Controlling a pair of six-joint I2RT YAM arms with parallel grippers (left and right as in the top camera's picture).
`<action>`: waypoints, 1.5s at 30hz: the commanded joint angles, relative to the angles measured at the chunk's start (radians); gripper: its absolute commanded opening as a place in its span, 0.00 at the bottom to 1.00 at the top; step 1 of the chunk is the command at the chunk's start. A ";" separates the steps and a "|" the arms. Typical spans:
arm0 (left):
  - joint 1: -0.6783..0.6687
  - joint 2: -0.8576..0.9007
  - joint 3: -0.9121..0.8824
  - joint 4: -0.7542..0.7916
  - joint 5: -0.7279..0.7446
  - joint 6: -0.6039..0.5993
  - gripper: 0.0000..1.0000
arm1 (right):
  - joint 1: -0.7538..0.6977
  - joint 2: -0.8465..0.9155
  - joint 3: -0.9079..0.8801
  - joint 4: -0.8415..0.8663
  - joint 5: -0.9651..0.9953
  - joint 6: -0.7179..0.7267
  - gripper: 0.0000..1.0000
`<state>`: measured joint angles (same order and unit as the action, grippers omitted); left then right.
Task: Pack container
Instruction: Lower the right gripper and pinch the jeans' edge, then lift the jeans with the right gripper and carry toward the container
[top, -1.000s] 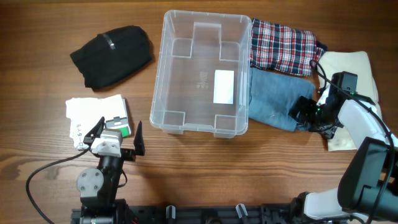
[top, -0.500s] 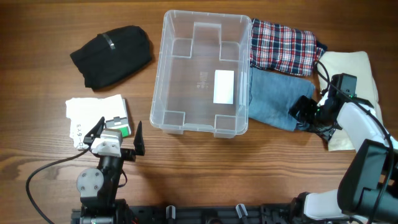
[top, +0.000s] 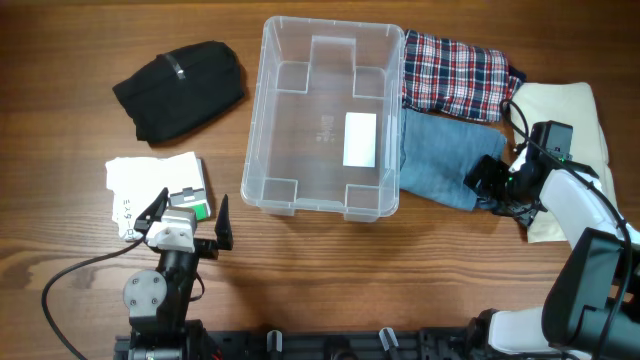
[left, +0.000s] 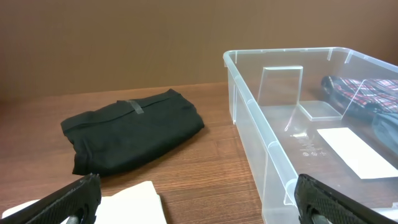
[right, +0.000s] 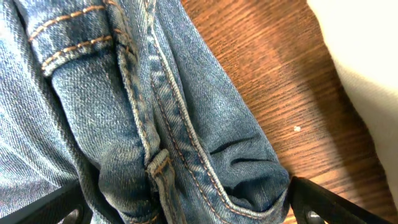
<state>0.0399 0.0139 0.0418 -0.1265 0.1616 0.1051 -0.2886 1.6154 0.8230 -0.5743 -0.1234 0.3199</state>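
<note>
The clear plastic container (top: 254, 130) stands empty at the table's middle, a white label on its base; its near wall shows in the left wrist view (left: 249, 106). Folded blue jeans (top: 435, 160) lie right of it. My right gripper (top: 487, 185) is open, its fingers astride the jeans' near right edge, with the bunched denim (right: 155, 112) between them (right: 186, 208). My left gripper (top: 192, 215) is open and empty, raised over the table left of the container's front corner (left: 199, 202).
A black folded garment (top: 180, 88) lies at the back left (left: 130, 127). A plaid garment (top: 455, 75) lies behind the jeans. A white folded item with a green tag (top: 150, 180) sits by my left gripper. A cream cloth (top: 575, 130) lies at the far right (right: 367, 68).
My right arm has shifted very slightly at the jeans' edge. Nothing else has moved.
</note>
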 joint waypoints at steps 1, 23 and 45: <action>-0.005 -0.005 -0.008 0.004 -0.006 0.019 1.00 | 0.001 0.032 -0.032 0.032 0.122 -0.005 0.99; -0.005 -0.005 -0.008 0.004 -0.006 0.019 1.00 | 0.001 0.032 -0.031 0.071 0.036 -0.031 0.04; -0.005 -0.005 -0.008 0.004 -0.006 0.019 1.00 | 0.001 -0.435 0.120 -0.042 -0.223 -0.186 0.04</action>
<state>0.0399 0.0139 0.0418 -0.1265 0.1616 0.1051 -0.2886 1.2957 0.8879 -0.6140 -0.2993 0.1505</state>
